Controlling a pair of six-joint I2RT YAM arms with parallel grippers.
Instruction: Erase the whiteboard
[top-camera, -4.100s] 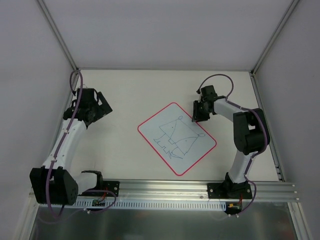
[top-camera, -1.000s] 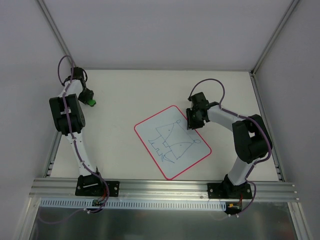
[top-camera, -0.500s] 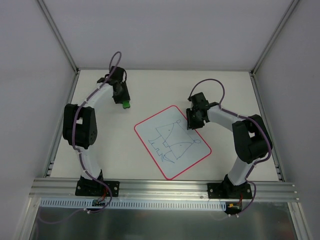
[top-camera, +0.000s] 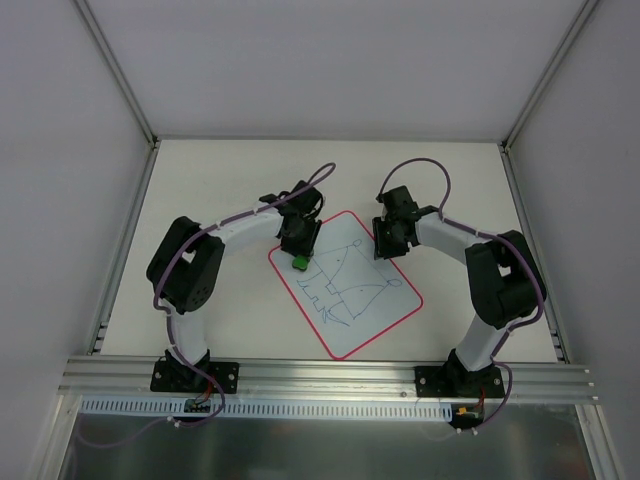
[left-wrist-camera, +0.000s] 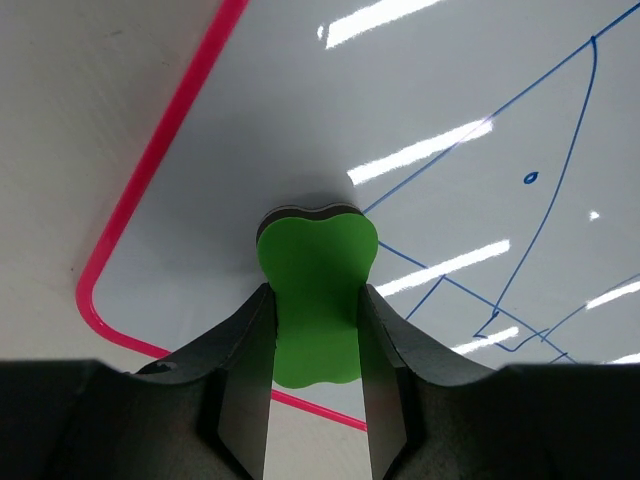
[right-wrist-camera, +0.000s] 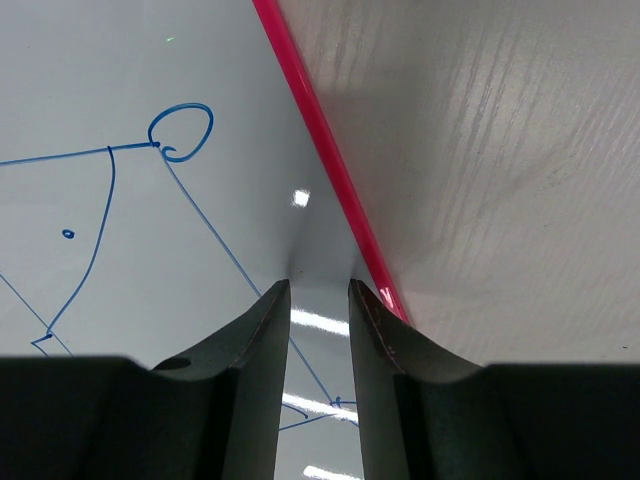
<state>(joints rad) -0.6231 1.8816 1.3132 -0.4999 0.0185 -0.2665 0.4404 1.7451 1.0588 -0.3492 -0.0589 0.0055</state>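
The whiteboard (top-camera: 345, 285) lies flat mid-bench (top-camera: 230, 190), turned cornerwise, with blue line drawings on it. The left claw (left-wrist-camera: 314, 330) pinches a green eraser (left-wrist-camera: 318, 250) set on the board's left corner. The right claw (right-wrist-camera: 320, 290), slightly spread around nothing, touches the board just inside its far right edge.

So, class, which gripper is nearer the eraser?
Left. The left gripper is clamped on the eraser by the whiteboard's left corner; the right gripper stands apart, at its right edge.

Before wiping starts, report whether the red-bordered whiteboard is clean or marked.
Marked: blue line drawings cross the flat red-bordered whiteboard; the green eraser block sits over one corner.
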